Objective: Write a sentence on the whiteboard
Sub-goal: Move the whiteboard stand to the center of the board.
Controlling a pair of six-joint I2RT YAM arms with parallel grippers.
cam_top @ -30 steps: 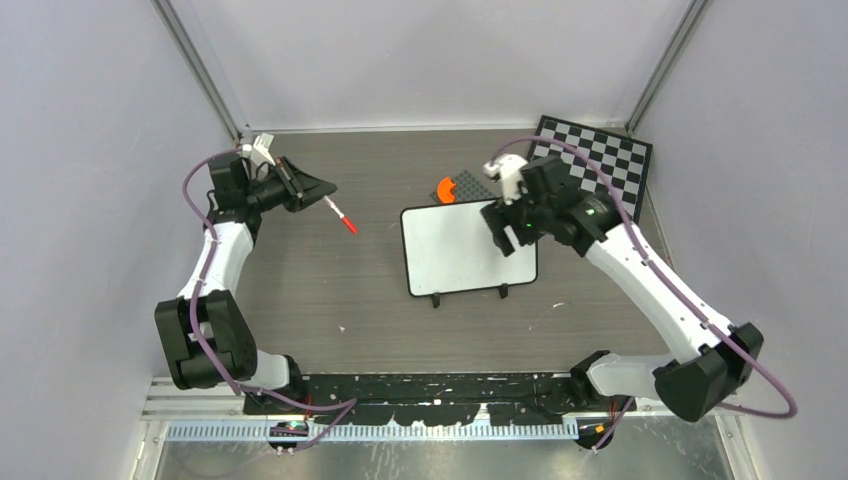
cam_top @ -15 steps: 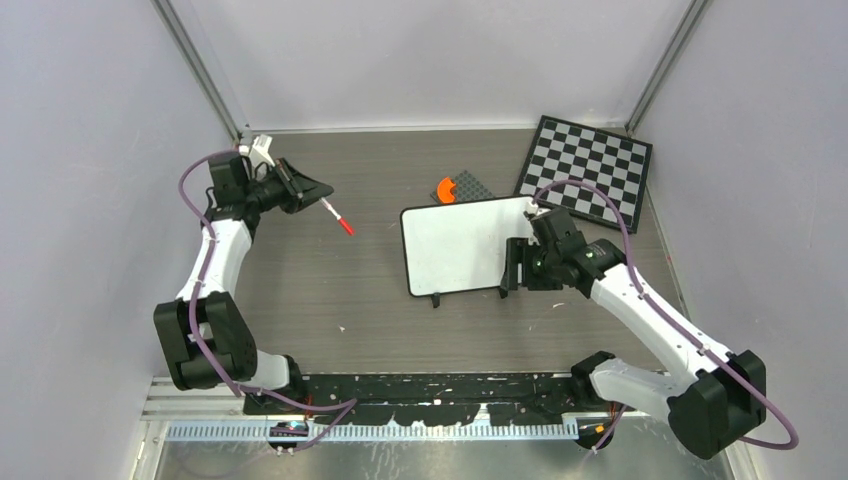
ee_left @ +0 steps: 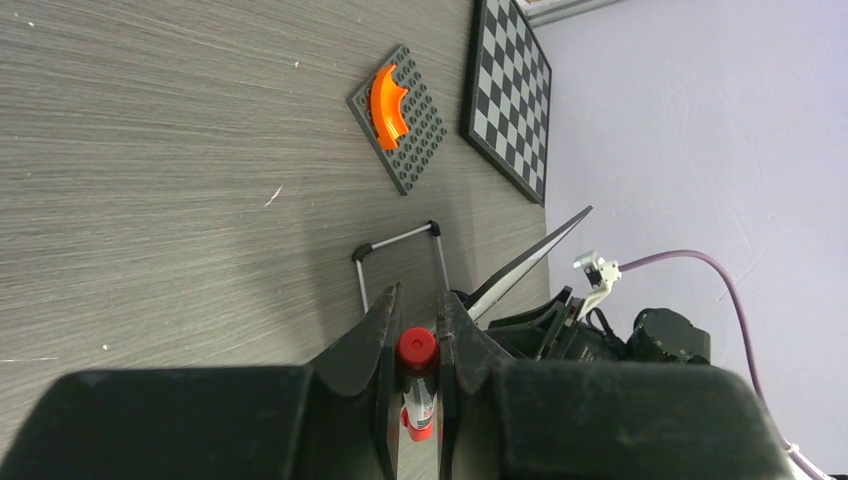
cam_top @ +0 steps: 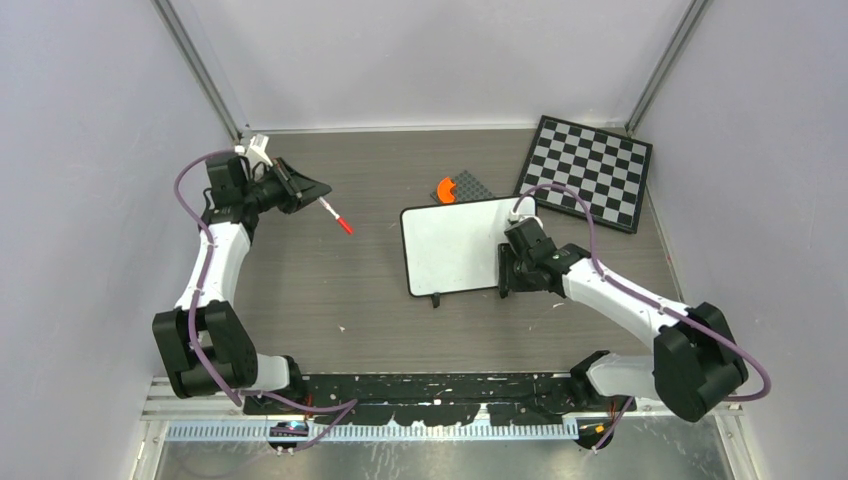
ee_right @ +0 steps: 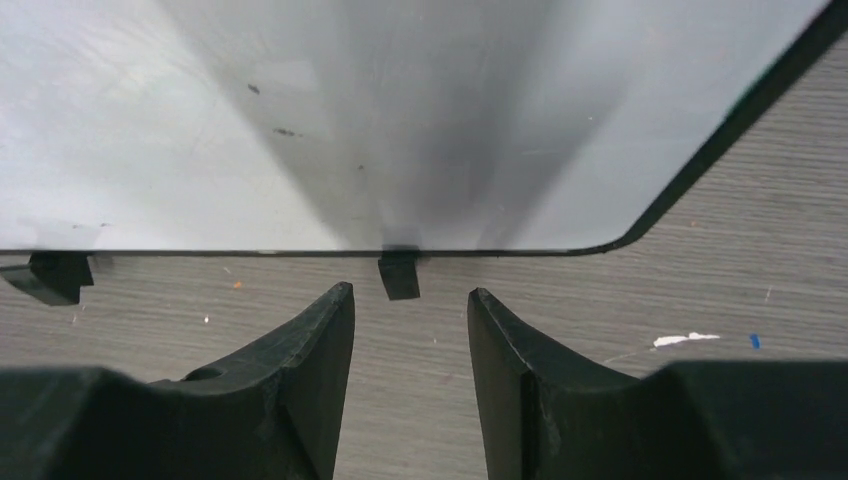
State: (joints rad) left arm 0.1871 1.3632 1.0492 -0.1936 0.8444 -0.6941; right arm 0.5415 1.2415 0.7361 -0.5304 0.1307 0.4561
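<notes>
- A dark wood-grain table (cam_top: 380,300) sits between plain pale walls.
- The whiteboard (cam_top: 455,245) is glossy, round-cornered and black-rimmed. It stands tilted on its feet at centre right, and its face is blank, so no writing has begun.
- The right gripper (ee_right: 410,300) is low at the board's near right edge with its fingers apart and one black foot in line with the gap, probably to steady the board.
- The left gripper (ee_left: 415,300), far left, is clamped on a slim red-tipped marker (cam_top: 338,217). The tip points toward the board but is well apart from it.
- A matte checkered chessboard (cam_top: 590,170) lies far right.
</notes>
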